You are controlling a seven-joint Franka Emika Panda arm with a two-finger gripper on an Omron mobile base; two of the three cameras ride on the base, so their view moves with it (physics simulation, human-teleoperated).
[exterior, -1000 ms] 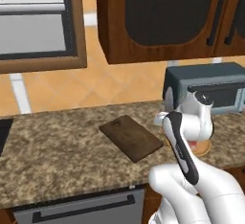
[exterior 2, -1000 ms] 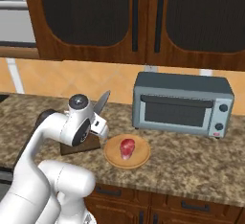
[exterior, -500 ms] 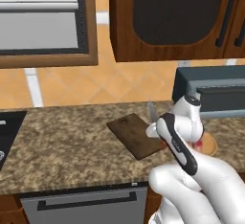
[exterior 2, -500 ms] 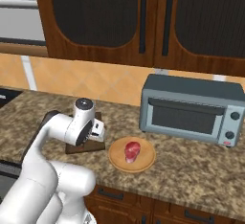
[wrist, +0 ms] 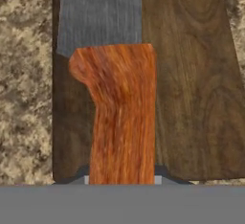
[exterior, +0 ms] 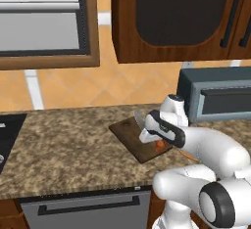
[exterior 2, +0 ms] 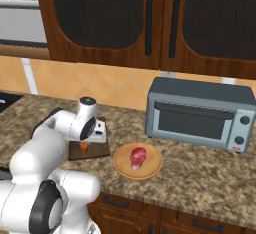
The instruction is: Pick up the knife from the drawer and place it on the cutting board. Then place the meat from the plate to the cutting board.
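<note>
**One knife held low over the dark board**

One small kitchen knife with an orange wooden handle and a grey blade (wrist: 119, 108) sits in the white arm's two-finger gripper (exterior: 156, 140), which is clamped on the handle; in the hand view the handle runs from 6 o'clock up the middle and the grey blade carries on toward 12 o'clock. Beneath it lies the dark brown, flat rectangular wooden cutting board (wrist: 191, 84), with speckled granite countertop (wrist: 24, 74) showing past its edges at 9 o'clock and in the 1 o'clock corner. Whether the knife touches the board or hangs just above it, I cannot tell.

From the left base view the gripper hangs over the near right end of the board (exterior: 128, 134), with a bit of orange handle (exterior: 160, 144) peeking out under the hand. From the right base view the hand (exterior 2: 95, 130) is down over the board (exterior 2: 100, 151), the orange handle (exterior 2: 83, 147) pointing toward 6 o'clock.

Just beside the board, at its 3 o'clock in the right base view, rests the small round orange-tan plate (exterior 2: 121, 165), carrying the red-pink raw steak piece with a paler centre (exterior 2: 138, 157). Beyond the plate, toward 1 o'clock, stands a grey toaster oven (exterior 2: 200, 113) against the wall, under dark brown wall cabinets (exterior 2: 150, 18).
</note>
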